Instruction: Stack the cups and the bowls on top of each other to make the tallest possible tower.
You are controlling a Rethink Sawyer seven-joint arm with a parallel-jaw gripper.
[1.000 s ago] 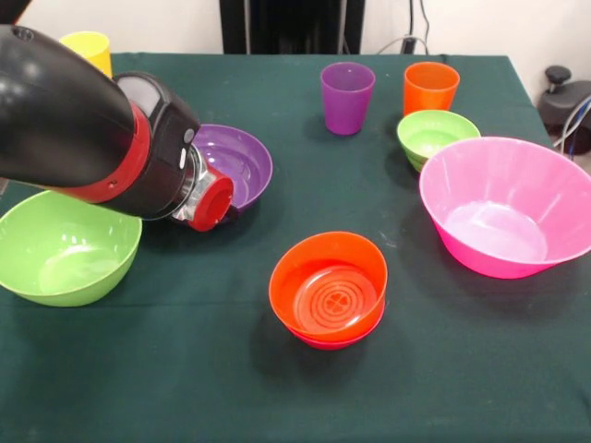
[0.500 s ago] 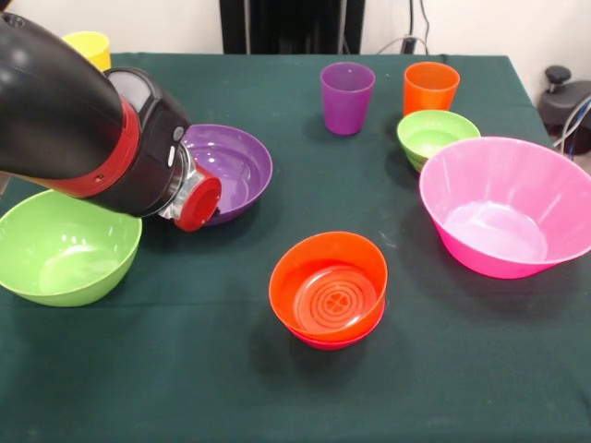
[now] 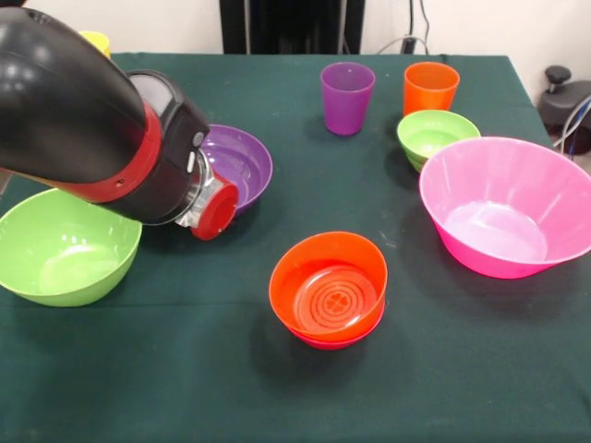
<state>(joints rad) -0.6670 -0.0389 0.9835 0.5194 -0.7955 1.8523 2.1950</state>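
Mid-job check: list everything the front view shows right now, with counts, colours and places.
Cups: 3; purple and orange at back, yellow back left, mostly hidden.
Large bowls: 3; pink right, lime left, purple behind the arm.
Small green bowl: 1, beside the pink bowl.
Tower: 1, orange bowl nested in a red-magenta one, centre front.
Table: 1, dark green cloth.
Arm: 1, black and red, left; gripper state unclear.

Raised front view over table (image 3: 185,388)
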